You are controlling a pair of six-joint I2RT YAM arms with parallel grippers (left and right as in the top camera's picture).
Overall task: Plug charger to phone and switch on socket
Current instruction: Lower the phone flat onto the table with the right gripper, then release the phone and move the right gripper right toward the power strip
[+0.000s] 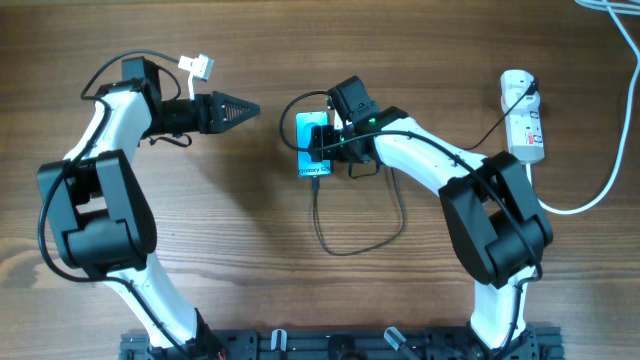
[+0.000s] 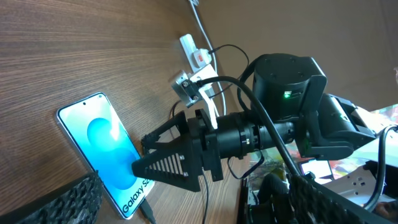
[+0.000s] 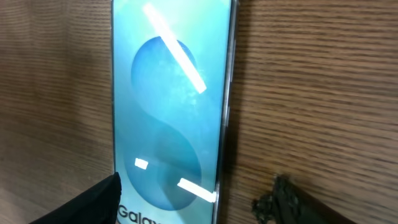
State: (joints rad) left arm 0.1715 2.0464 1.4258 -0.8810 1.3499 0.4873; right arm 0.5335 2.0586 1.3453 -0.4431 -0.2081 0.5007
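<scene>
The phone (image 1: 309, 162) lies face up at the table's middle, with "Galaxy" at its near end. It also shows in the left wrist view (image 2: 99, 140) and the right wrist view (image 3: 168, 93). The thin black charger cable (image 1: 350, 250) loops from the phone's near end toward the white socket (image 1: 524, 115) at the far right. Its plug (image 2: 147, 210) sits against the phone's bottom edge and looks inserted. My right gripper (image 1: 322, 140) hovers open just over the phone, with a finger on each side (image 3: 186, 208). My left gripper (image 1: 245, 108) is open and empty, left of the phone.
A thick white cord (image 1: 600, 190) runs from the socket along the right edge. The socket also shows far off in the left wrist view (image 2: 196, 56). A small white camera (image 1: 196, 66) sticks out by the left arm's wrist. The arm bases stand at the front edge.
</scene>
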